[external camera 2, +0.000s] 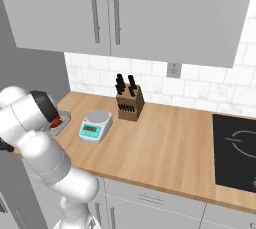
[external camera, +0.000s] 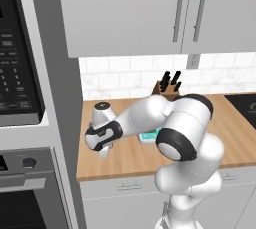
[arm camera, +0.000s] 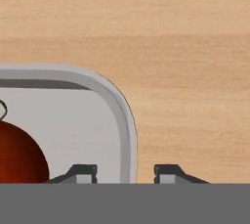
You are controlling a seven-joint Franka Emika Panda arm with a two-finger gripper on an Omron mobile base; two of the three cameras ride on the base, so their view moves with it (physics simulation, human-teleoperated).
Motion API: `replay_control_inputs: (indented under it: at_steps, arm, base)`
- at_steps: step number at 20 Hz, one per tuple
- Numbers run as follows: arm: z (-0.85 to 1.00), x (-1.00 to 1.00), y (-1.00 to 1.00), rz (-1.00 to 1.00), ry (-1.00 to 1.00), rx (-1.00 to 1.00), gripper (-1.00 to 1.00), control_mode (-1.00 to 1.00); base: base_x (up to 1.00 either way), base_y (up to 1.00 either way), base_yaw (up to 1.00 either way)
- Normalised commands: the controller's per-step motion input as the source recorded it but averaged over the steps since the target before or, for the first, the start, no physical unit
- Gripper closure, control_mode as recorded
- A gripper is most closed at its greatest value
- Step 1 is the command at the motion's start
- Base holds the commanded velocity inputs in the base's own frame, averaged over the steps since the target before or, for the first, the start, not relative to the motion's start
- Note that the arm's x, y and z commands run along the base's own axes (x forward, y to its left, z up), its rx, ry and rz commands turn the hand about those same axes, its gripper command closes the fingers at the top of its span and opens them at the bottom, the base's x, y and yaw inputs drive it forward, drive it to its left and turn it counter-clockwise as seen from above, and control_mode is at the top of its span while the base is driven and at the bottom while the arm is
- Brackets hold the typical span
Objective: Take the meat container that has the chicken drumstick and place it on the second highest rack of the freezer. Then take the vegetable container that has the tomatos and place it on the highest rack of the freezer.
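The vegetable container (arm camera: 73, 74) is a light-grey tray with rounded corners on the wooden counter. A dark red tomato (arm camera: 19, 154) lies inside it. My gripper (arm camera: 125, 171) points down over the tray's corner. One finger is inside the tray and one outside, with the rim between them and a gap on each side, so the gripper is open. From the right base view the container (external camera 2: 64, 118) sits at the counter's left end, partly behind my arm. In the left base view the hand (external camera: 102, 140) hangs low over that spot. The meat container, chicken drumstick and freezer are out of view.
A teal-faced kitchen scale (external camera 2: 95, 126) stands just right of the tray, with a knife block (external camera 2: 129, 100) behind it by the tiled wall. A black cooktop (external camera 2: 235, 150) lies at the counter's right end. Black wall ovens (external camera: 17, 73) rise to the left, and cabinets hang overhead.
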Motion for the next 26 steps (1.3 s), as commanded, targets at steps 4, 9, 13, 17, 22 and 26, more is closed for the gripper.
replay_control_inputs:
  at_steps: [4,9,13,17,22,26]
  arm:
    - [0.0,0.0,0.0,0.0,0.0,0.0,1.0,-1.0]
    - [0.07,0.01,-0.02,0.0,0.0,0.0,1.0,-1.0]
    - [0.7,-0.03,-0.11,0.0,-0.02,0.0,1.0,-1.0]
    - [0.64,-0.05,-0.36,0.0,0.0,0.0,1.0,-1.0]
    - [0.53,-0.15,-0.57,0.04,0.0,0.0,1.0,-1.0]
    - [0.68,-0.38,-0.55,0.06,0.0,0.0,1.0,-1.0]
  base:
    - [0.0,0.0,0.0]
    - [0.0,0.0,0.0]
    - [0.0,0.0,0.0]
    - [0.0,0.0,0.0]
    - [0.0,0.0,0.0]
    - [0.0,0.0,0.0]
